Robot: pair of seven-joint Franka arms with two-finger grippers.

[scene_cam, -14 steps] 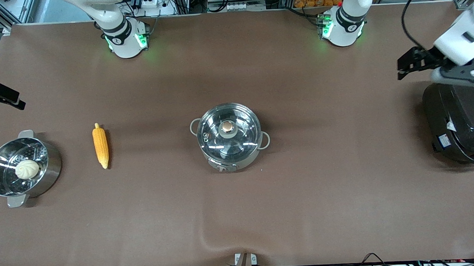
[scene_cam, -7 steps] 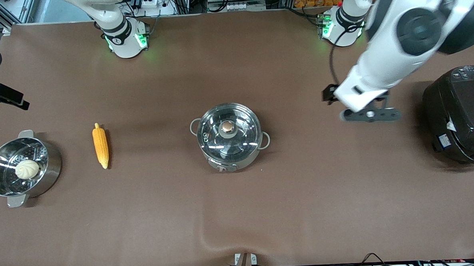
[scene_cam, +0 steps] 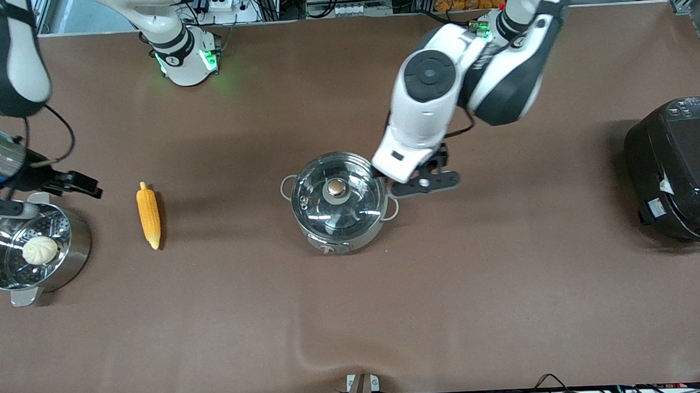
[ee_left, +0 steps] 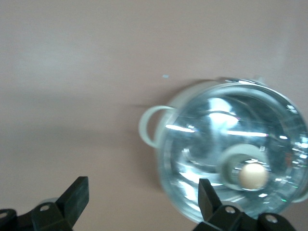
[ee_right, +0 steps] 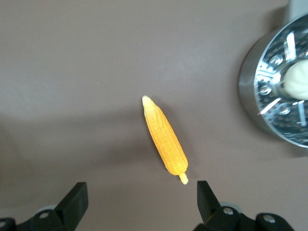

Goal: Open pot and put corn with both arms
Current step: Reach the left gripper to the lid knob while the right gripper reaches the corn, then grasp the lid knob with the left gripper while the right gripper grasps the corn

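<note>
Here the pot (scene_cam: 338,203) sits mid-table with its glass lid (scene_cam: 337,197) on, the copper knob (scene_cam: 336,188) at the lid's centre. The corn (scene_cam: 148,216) lies flat on the brown table (scene_cam: 355,314), well apart from the pot toward the right arm's end, its pale stub pointing away from the front camera. Just beside the corn, at that same end, stands a steel steamer (scene_cam: 33,249) with a pale bun (scene_cam: 40,250) on its perforated insert. A black rice cooker (scene_cam: 677,170) stands at the left arm's end.

The left gripper (scene_cam: 423,178) hangs over the pot's edge, by the loop handle (scene_cam: 390,208) on the left arm's side. In the left wrist view its fingers (ee_left: 77,199) are spread wide and hold nothing; the lid (ee_left: 236,149), knob (ee_left: 253,175) and one loop handle (ee_left: 153,126) show below them.

The right gripper (scene_cam: 60,182) hangs over the table between the steamer and the corn, close to the steamer's rim. In the right wrist view its fingers (ee_right: 77,202) are likewise spread and hold nothing, with the corn (ee_right: 165,139) lying on the table between them and part of the steamer (ee_right: 276,82) with its bun (ee_right: 296,79) showing to one side.
</note>
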